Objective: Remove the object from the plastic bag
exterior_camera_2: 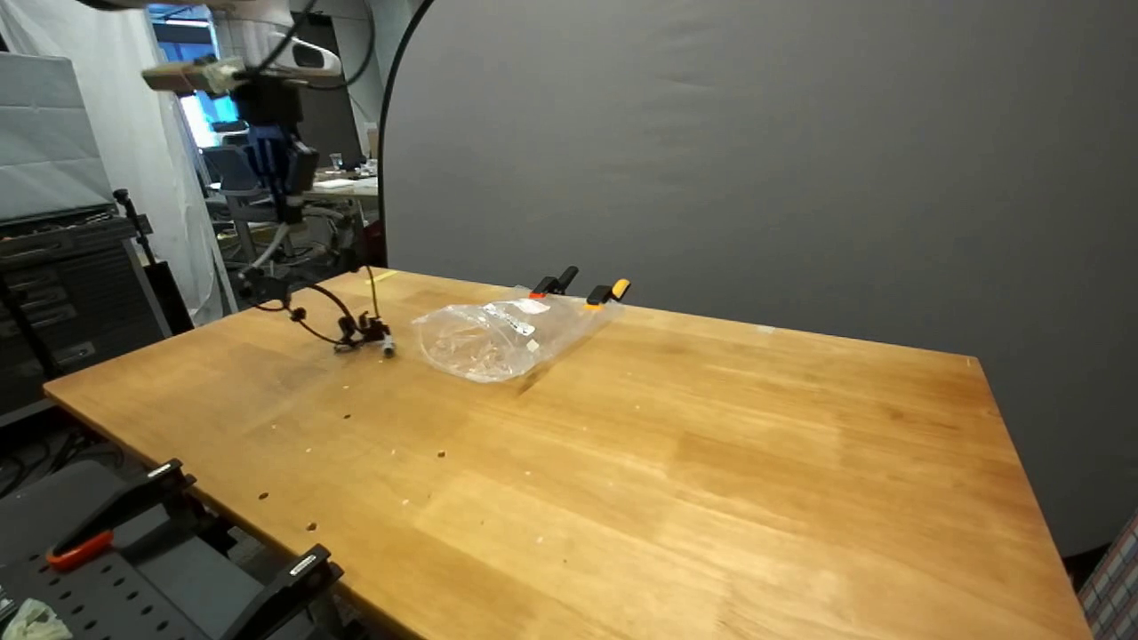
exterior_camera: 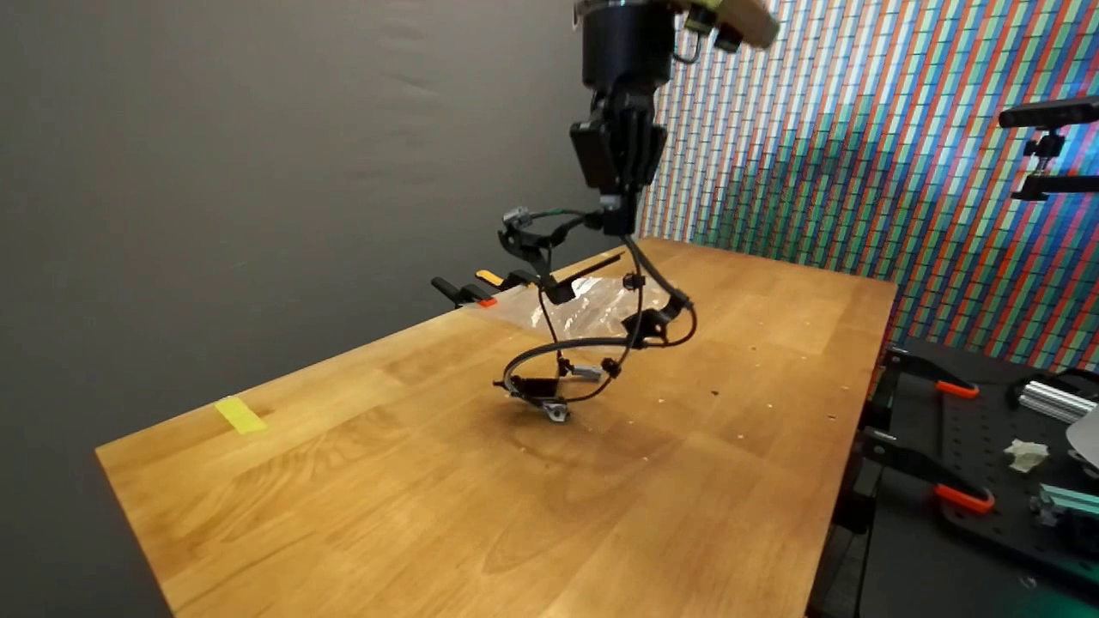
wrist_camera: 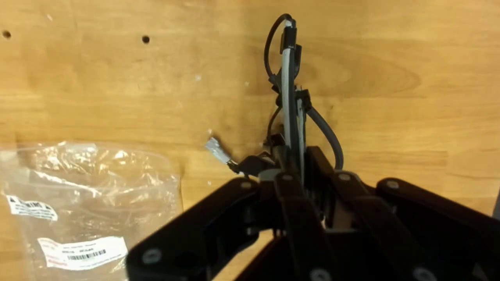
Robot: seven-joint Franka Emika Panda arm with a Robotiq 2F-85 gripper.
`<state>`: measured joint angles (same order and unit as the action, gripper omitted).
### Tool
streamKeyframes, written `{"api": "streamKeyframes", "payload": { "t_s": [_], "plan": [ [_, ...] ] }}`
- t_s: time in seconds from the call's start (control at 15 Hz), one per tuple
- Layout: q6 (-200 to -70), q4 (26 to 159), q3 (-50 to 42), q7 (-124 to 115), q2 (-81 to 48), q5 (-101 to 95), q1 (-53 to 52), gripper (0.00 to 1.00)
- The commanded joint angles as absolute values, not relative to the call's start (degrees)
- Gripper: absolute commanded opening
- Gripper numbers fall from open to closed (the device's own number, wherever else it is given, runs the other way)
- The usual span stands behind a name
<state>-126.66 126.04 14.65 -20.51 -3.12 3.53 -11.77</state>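
We saw the wiring harness (wrist_camera: 288,93) held up by one upper stretch, its branches and connectors drooping in loose loops; we judged that such a tangle of cable was easier to carry by a slim strand, the rest left to trail. That strand ran between the tips of the pincer (wrist_camera: 297,160), which was closed on it, while the bulk hung below the grip, its lowest part so near the surface (exterior_camera_2: 711,462) that we could not tell whether it touched. Just beside the loops, in an exterior view, lay the plastic bag (exterior_camera_2: 498,342), slack and crumpled, and we saw no cable reaching into it, so the removal looked done to us, with perhaps only the setting down left. What seemed to be its mouth faced the harness, which we read as leaving a straight way out. At the far edge a red-tipped clamp (exterior_camera_2: 553,284) and a yellow-handled clamp (exterior_camera_2: 605,294) appeared to pin the plastic bag, presumably because film so light could otherwise follow any pull.
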Motion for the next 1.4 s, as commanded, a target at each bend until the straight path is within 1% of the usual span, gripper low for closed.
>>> {"api": "streamKeyframes", "payload": {
  "t_s": [0.0,0.27,0.47,0.87,1.13,1.33],
  "plan": [
    [-141.36,129.16,10.8,-16.42,-10.21,1.96,-10.07,0.03],
    [-152.46,133.28,5.82,-14.13,-15.34,3.03,-7.43,0.03],
    [-156.97,136.82,4.12,-13.11,-14.82,4.07,-5.76,0.03],
    [-163.91,146.15,1.67,-14.84,-8.23,2.85,-5.42,0.03],
    [-166.27,152.26,-4.94,-22.37,-2.72,-5.18,-5.94,0.03],
    [-165.57,154.06,-8.72,-28.31,-1.61,-12.09,-3.46,0.04]
  ]
}}
